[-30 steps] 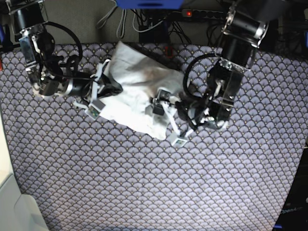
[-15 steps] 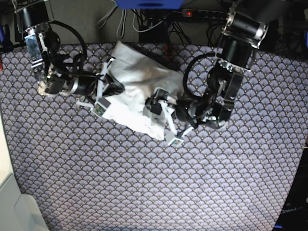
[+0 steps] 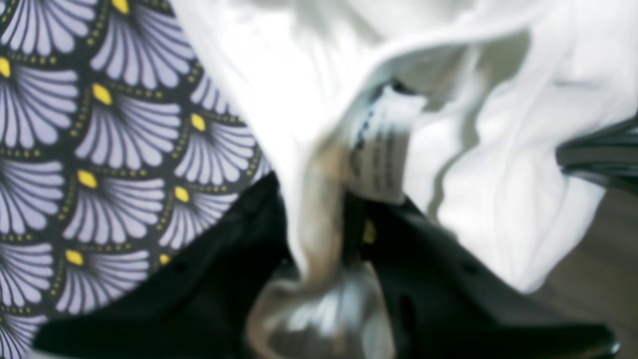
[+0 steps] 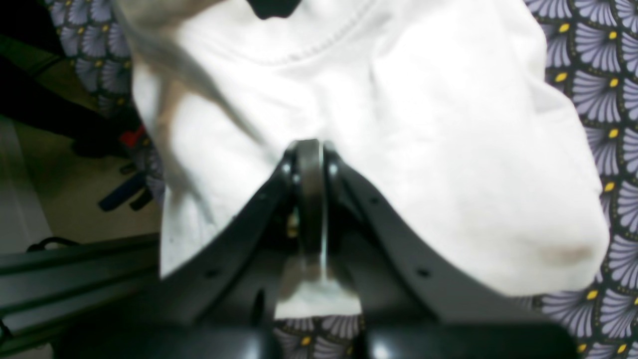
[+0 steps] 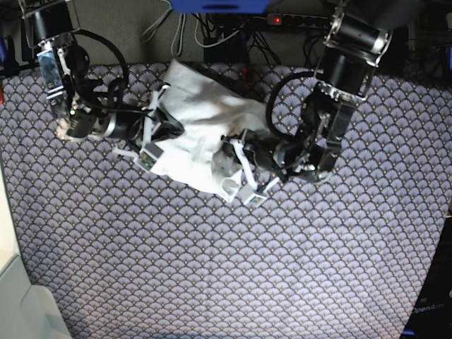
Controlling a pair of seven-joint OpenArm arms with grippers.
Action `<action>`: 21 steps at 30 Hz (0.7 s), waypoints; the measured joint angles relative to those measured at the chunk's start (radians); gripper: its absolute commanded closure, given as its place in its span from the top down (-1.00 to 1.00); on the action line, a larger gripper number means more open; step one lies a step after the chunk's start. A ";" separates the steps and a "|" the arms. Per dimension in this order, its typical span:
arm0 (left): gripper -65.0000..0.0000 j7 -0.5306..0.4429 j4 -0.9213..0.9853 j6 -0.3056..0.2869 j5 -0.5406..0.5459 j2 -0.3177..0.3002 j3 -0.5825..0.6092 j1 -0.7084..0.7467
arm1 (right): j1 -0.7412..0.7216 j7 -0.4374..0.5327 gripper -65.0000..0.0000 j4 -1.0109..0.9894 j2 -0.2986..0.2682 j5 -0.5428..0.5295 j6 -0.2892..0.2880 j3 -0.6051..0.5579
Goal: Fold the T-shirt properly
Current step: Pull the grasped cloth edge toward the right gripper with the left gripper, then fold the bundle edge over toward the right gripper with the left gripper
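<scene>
base view shows the patterned cloth on the table, with the t-shirt bunched up near its far side. right claw pinches the shirt tight. left claw grips its edge by the label.

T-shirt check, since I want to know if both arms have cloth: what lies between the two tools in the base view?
Only the bunched white T-shirt spans from the right tool to the left tool.
</scene>
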State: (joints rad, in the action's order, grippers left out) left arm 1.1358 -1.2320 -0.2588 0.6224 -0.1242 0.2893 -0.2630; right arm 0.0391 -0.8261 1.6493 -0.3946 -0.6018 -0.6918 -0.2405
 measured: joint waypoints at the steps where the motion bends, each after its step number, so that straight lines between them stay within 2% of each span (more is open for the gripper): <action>1: -0.99 0.000 0.000 0.000 0.000 0.000 0.000 0.000 | 0.000 0.000 -1.00 0.000 0.000 0.000 0.000 0.000; 9: -0.98 0.061 0.011 0.000 -0.032 0.009 0.041 -0.100 | -0.002 0.005 -1.00 0.000 0.001 0.003 0.000 -0.044; 15: -0.98 0.045 0.010 0.001 -0.214 0.049 0.253 -0.185 | 0.004 0.004 -1.00 0.000 -0.003 0.003 0.000 -0.049; 21: -0.98 0.042 0.010 -0.001 -0.400 0.106 0.388 -0.204 | 0.023 0.004 -1.00 0.000 -0.005 0.003 0.000 -0.047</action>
State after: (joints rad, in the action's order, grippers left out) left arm 1.1782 -1.2217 -0.2596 0.2226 -0.0177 0.6769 -0.4675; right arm 0.0616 -0.8219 1.6493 -0.3992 -0.5983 -0.6914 -0.2874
